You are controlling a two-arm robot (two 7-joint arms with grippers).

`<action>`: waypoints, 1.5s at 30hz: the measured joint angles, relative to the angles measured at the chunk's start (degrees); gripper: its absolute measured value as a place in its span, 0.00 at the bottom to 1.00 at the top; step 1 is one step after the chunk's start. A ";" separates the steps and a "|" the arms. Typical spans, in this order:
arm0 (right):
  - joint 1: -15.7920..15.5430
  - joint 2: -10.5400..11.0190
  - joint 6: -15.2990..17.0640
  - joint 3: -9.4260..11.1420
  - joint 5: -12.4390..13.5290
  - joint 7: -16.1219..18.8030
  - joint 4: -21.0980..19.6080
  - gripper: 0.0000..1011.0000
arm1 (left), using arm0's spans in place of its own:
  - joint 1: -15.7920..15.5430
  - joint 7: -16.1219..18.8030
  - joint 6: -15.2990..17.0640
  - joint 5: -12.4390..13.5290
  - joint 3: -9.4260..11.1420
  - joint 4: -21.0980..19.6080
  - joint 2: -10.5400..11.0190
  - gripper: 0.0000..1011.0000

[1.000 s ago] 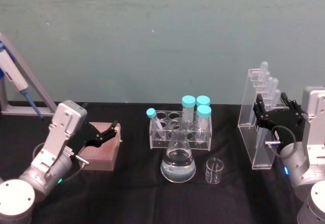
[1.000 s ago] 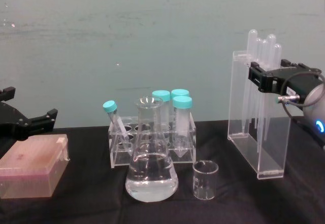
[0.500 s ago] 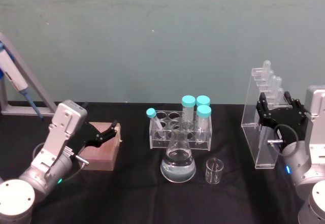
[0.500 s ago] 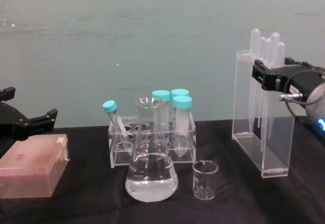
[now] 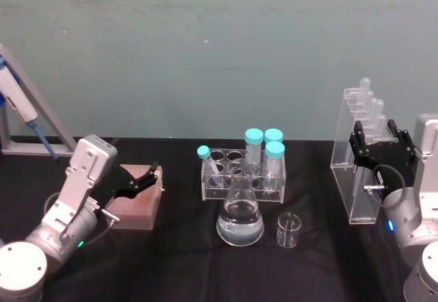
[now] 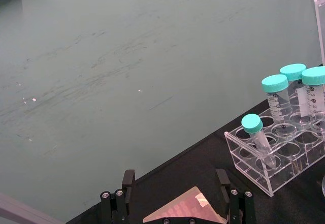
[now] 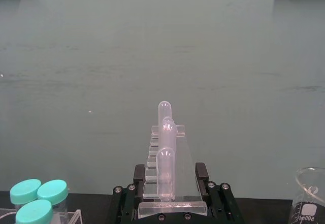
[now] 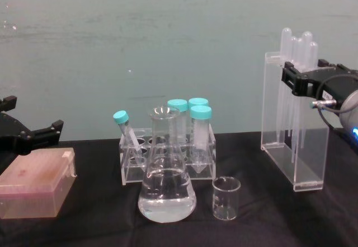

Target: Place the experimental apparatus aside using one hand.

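Observation:
The tall clear acrylic pipette stand (image 5: 352, 172) (image 8: 279, 118) sits upright at the table's right side, its pipette bulbs sticking out above. My right gripper (image 5: 378, 153) (image 8: 305, 82) (image 7: 170, 172) is shut on the stand's upper part, one black finger on each side of it. Whether the stand's base touches the cloth I cannot tell. The conical flask (image 5: 240, 220) (image 8: 166, 191) with clear liquid stands at the centre front. Just to its right is the small beaker (image 5: 288, 231) (image 8: 226, 198). My left gripper (image 5: 140, 179) (image 8: 33, 135) (image 6: 175, 183) hangs open at the far left.
A clear tube rack (image 5: 243, 168) (image 8: 168, 152) (image 6: 277, 148) with teal-capped tubes stands right behind the flask. A pink box (image 5: 135, 206) (image 8: 36, 188) (image 6: 183, 211) lies under the left gripper. A blue-and-white pipettor (image 5: 17, 107) leans on a frame at the far left.
My right gripper has carried the pipette stand to the right, farther from the beaker and flask. The left arm, flask, beaker and rack have not moved.

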 joint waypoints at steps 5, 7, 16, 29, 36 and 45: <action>0.27 0.09 -0.59 0.33 -0.38 -0.33 0.35 0.59 | 0.00 0.00 0.00 0.00 0.00 0.00 0.00 0.99; 0.34 0.13 -0.79 0.46 -0.47 -0.39 0.49 0.59 | 0.00 0.00 0.00 0.00 0.00 0.00 0.00 0.99; 0.92 0.55 -1.99 1.28 -0.85 -0.61 1.26 0.59 | 0.00 0.00 0.00 0.00 0.00 0.00 0.00 0.99; 1.39 1.15 -2.07 2.65 -0.91 -0.61 1.68 0.59 | 0.00 0.00 0.00 0.00 0.00 0.00 0.00 0.99; 1.39 1.69 -2.11 3.21 -0.74 -0.13 1.55 0.59 | 0.00 0.00 0.00 0.00 0.00 0.00 0.00 0.99; 1.39 2.45 -2.52 4.00 -0.38 0.48 1.35 0.59 | 0.00 0.00 0.00 0.00 0.00 0.00 0.00 0.99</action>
